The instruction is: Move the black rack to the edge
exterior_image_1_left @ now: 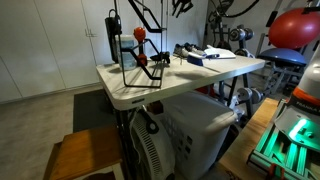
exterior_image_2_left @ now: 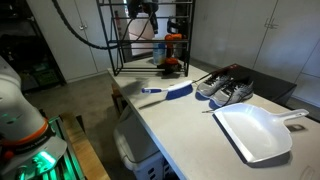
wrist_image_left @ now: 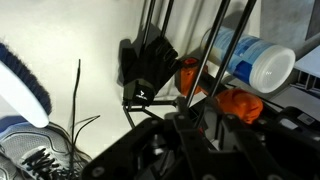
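The black rack point(exterior_image_1_left: 133, 60) is a tall open frame of thin black wire rods, standing at one end of the pale table. In an exterior view its base sits close to the table's rounded edge point(exterior_image_1_left: 135, 103). It also shows at the far end of the table in an exterior view point(exterior_image_2_left: 140, 45). My gripper point(wrist_image_left: 198, 112) is in the air beside the rack and looks partly open near one of its rods point(wrist_image_left: 205, 60). Orange objects point(wrist_image_left: 235, 100) lie within the frame.
A blue-and-white bottle point(wrist_image_left: 258, 62) and a black object point(wrist_image_left: 145, 62) lie by the rack. A blue brush point(exterior_image_2_left: 172, 92), a pair of shoes point(exterior_image_2_left: 226, 88) and a white dustpan point(exterior_image_2_left: 255, 132) lie further along the table. A white appliance point(exterior_image_1_left: 185, 135) stands under the table.
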Action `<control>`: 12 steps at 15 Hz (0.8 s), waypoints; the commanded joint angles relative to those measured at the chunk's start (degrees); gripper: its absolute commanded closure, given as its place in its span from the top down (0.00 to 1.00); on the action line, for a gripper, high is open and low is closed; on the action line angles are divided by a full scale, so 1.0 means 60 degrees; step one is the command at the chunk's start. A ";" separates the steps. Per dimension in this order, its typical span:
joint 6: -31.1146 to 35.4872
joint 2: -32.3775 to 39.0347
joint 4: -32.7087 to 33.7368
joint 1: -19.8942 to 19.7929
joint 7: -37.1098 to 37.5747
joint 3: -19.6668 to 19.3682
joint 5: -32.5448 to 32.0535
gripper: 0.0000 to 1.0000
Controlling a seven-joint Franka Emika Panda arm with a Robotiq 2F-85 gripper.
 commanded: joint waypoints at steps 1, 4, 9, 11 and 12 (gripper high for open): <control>0.0440 0.0547 0.0055 -0.0047 -0.0129 -0.0024 0.0271 0.58; 0.0789 0.1090 0.0216 -0.0025 0.0184 0.0007 0.0108 0.82; 0.1326 0.1885 0.0473 -0.0018 0.0371 0.0088 0.0581 1.00; 0.1401 0.2126 0.0679 -0.0013 0.0463 0.0146 0.0797 1.00; 0.1474 0.2230 0.0754 -0.0015 0.0521 0.0172 0.0902 1.00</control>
